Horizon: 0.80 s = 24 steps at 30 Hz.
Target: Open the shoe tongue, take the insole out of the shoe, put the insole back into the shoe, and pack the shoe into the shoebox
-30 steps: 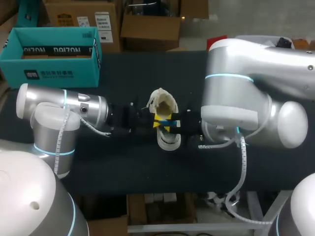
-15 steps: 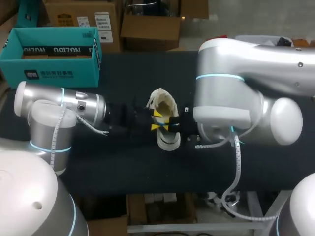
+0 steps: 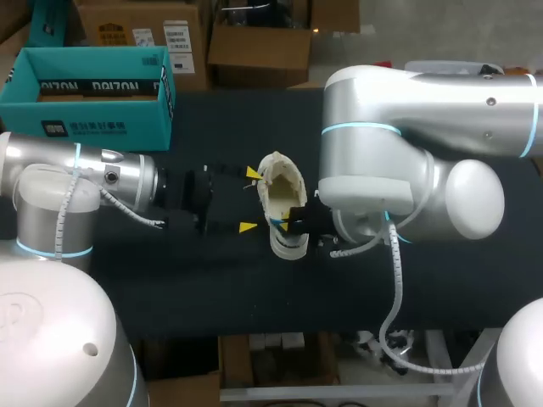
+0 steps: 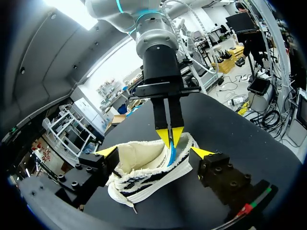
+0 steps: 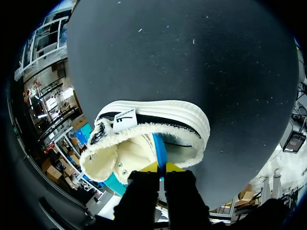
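Note:
A cream fleece-lined shoe [image 3: 284, 199] with a black-striped white sole lies at the table's middle. My right gripper [image 3: 289, 223] reaches into the shoe's opening from the right. It is shut on the edge of a blue insole [image 5: 159, 147] that sticks up out of the shoe. The left wrist view shows the right gripper [image 4: 170, 137] with its yellow tips pinched on the blue insole [image 4: 170, 154]. My left gripper [image 3: 250, 200] stands open just left of the shoe, its fingers wide apart and not touching it. The teal shoebox [image 3: 93, 93] sits open at the far left.
The black tabletop [image 3: 212, 280] lies bare in front of the shoe and on its right half. My right arm's big elbow [image 3: 382, 170] hangs over the table right of the shoe.
My left gripper opened wide and drew back to the left, off the shoe. My right arm shifted left and its gripper closed on the insole.

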Available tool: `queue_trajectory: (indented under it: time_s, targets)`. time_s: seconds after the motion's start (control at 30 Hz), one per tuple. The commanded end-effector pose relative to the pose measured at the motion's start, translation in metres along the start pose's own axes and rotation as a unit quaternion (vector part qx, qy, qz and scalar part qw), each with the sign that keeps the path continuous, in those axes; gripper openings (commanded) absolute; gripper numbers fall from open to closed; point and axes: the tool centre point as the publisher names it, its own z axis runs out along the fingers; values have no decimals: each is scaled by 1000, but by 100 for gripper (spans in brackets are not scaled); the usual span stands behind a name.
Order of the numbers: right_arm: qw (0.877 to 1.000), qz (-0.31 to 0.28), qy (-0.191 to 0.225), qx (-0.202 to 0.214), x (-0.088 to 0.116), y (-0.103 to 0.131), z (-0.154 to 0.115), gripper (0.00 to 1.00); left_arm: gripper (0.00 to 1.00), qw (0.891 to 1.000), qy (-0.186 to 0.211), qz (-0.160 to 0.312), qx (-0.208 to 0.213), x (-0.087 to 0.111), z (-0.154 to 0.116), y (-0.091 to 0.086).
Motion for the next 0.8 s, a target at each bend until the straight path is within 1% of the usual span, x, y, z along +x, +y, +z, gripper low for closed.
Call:
queue_trajectory:
  time_s: [0.03, 0.2, 0.37, 0.5, 0.57, 0.63, 0.67, 0.77, 0.8]
  targets:
    - [1000, 6, -5, 4, -2, 7, 10, 0, 100, 1000, 5, -11, -3, 2, -19, -6]
    - [1000, 23, -14, -4, -11, 15, 10, 0, 100, 999, 4, -33, 9, 2, -34, -12]
    - [999, 35, -20, -16, -18, 22, 8, 0, 100, 999, 0, -42, 20, 4, -47, -19]
    - [999, 42, -27, -15, -20, 26, 14, 0, 100, 999, 1, -49, 20, 8, -50, -23]
    - [999, 44, -31, -11, -21, 27, 17, 0, 100, 998, 2, -58, 13, 10, -52, -24]
    - [998, 44, -33, -9, -23, 26, 18, 16, 100, 998, 5, -66, 2, 12, -54, -26]
    - [998, 44, -33, -9, -24, 24, 16, 21, 100, 998, 5, -69, -5, 12, -55, -27]
    - [999, 37, -29, -16, -24, 15, 5, 34, 100, 997, 9, -77, -14, 15, -60, -33]
    - [999, 33, -28, -19, -24, 12, 1, 33, 100, 997, 10, -77, -18, 15, -60, -34]
